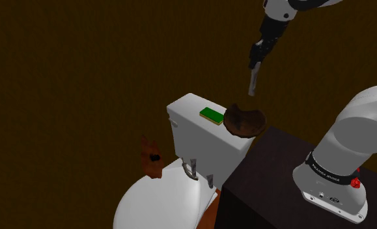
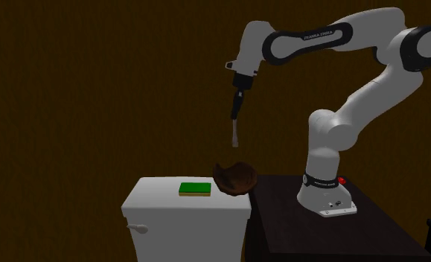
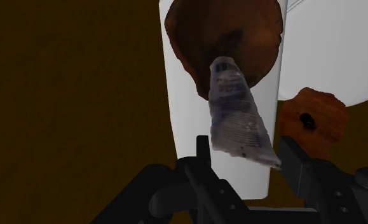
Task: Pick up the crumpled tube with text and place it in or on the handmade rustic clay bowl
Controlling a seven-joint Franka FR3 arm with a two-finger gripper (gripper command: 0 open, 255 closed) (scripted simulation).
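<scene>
Hand (image 3: 245, 153) pinches crumpled tube (image 3: 236, 108), long axis vertical, narrow end pointing down toward brown bowl (image 3: 189, 32)

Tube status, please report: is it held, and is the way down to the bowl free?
Tool shut on crumpled tube. Tube hangs over the brown bowl, not touching. Green block beside bowl on white tank, not in the way.

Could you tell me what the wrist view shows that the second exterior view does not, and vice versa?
The wrist view gives the print on the crumpled tube clasped in the gripper, and an orange-brown object beside the white tank. The second exterior view gives the whole arm, its dark stand and a green block on the tank. Both show the tube hanging above the brown bowl.
</scene>
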